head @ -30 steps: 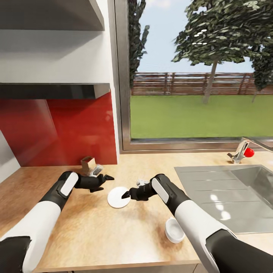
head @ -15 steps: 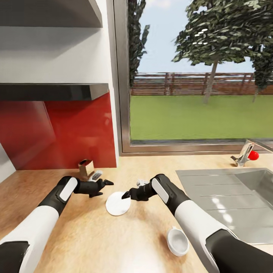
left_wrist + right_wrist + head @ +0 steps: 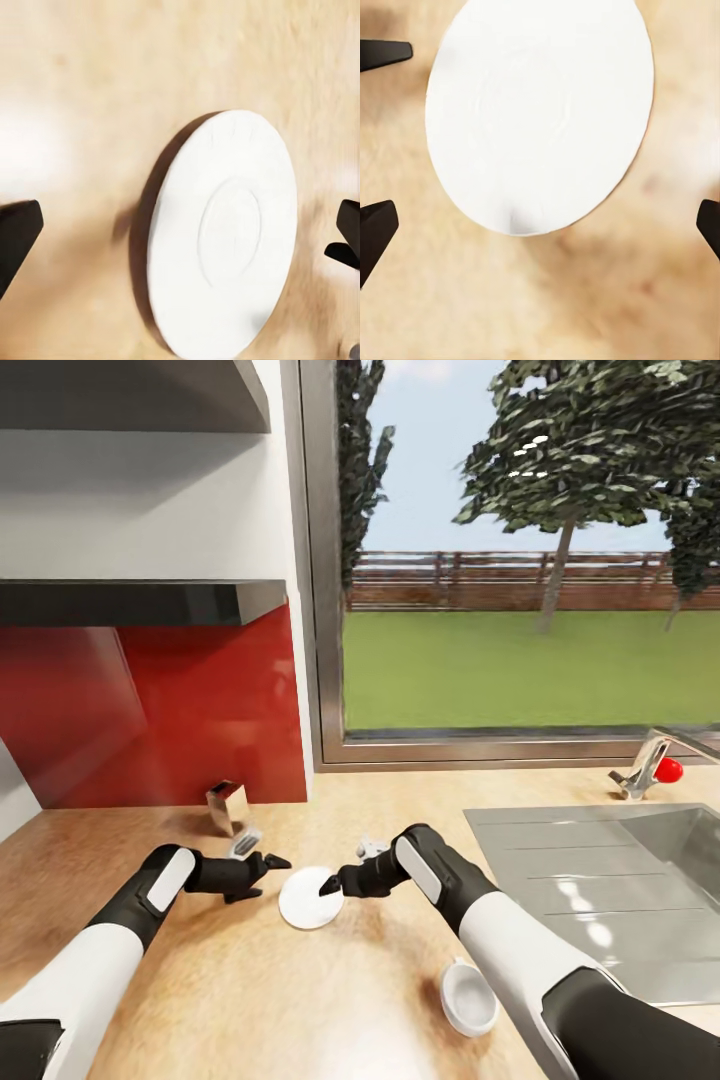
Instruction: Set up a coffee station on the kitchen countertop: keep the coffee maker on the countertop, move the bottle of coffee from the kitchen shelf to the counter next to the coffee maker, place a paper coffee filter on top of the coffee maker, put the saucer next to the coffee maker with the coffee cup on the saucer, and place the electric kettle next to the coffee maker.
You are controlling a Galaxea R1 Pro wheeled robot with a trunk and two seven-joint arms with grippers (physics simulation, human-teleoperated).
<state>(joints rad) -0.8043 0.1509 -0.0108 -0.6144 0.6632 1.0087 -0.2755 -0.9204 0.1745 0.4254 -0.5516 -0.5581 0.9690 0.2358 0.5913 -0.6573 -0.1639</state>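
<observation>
— Where's the saucer [image 3: 311, 897] sitting?

— Flat on the surface [image 3: 300, 990], lower middle of the frame, right between the two arms. Nothing is on it.

— And the tools?

— The left tool [image 3: 262, 867] is just left of the saucer, its dark fingers spread, holding nothing. The right tool [image 3: 331, 884] hangs over the saucer's right rim, also parted and empty; from its wrist camera the saucer [image 3: 540, 112] lies between the spread fingertips [image 3: 376, 232].

— The cup?

— The coffee cup [image 3: 468, 997] stands lower right, beside the right forearm, well apart from the saucer. The sink [image 3: 610, 880] is further right, and a small metal block [image 3: 227, 805] stands by the red wall.
</observation>
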